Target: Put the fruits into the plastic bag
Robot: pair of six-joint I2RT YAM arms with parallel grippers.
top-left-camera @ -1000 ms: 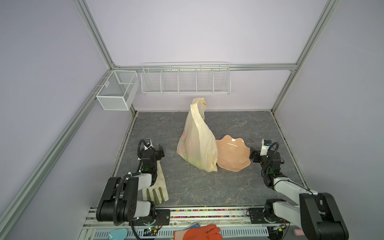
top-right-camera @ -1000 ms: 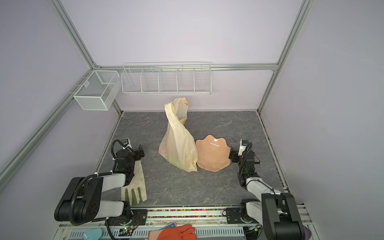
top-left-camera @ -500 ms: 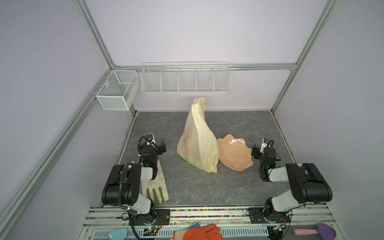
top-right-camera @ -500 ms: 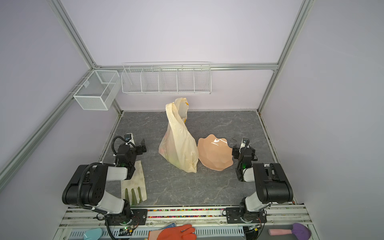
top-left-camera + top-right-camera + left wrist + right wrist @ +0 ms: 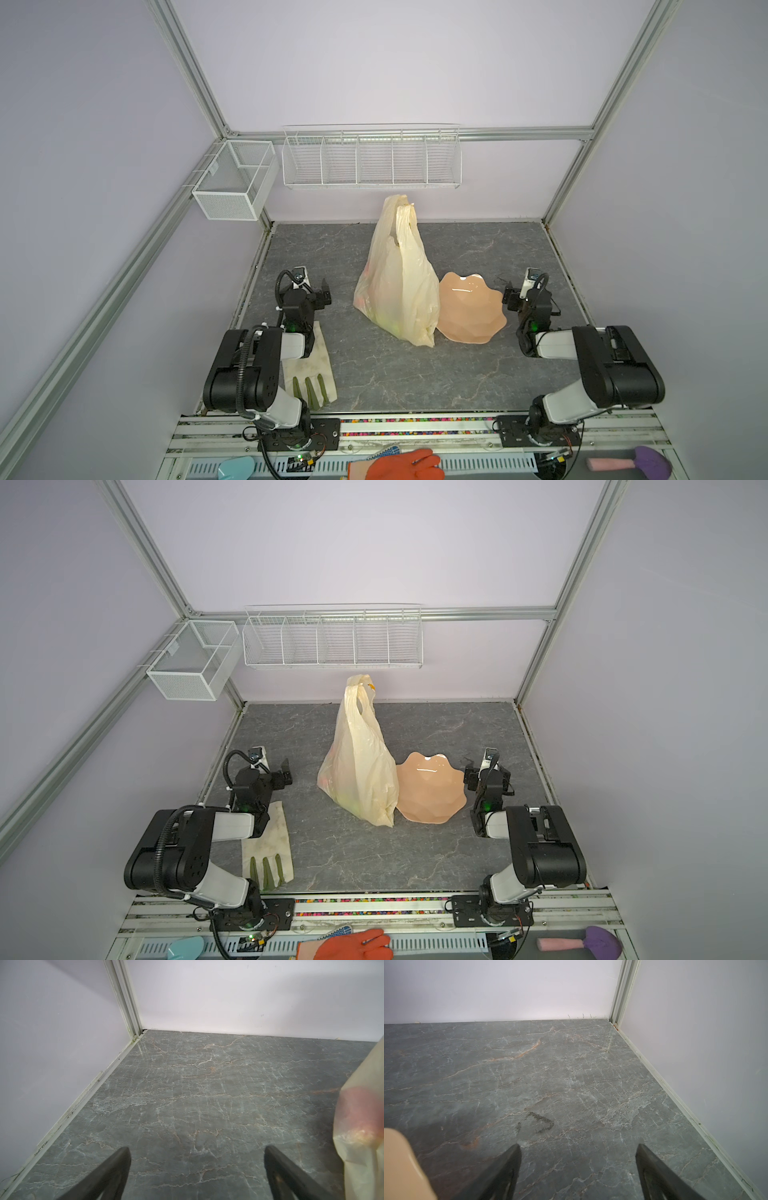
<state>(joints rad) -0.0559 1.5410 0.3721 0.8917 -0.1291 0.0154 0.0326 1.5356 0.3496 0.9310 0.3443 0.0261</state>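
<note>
Tabletop [image 5: 187, 1095]; bagged red fruit [image 5: 361, 1109], left wrist view

Seemingly marble table [image 5: 478, 257]: bag [image 5: 399, 282], plate [image 5: 469, 311], glove [image 5: 309, 365]

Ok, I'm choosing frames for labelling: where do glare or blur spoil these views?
In both top views a white glare patch sits on the plate. In the left wrist view the bag at the edge is soft, smeared pink. In the right wrist view the plate's edge is blurred.
</note>
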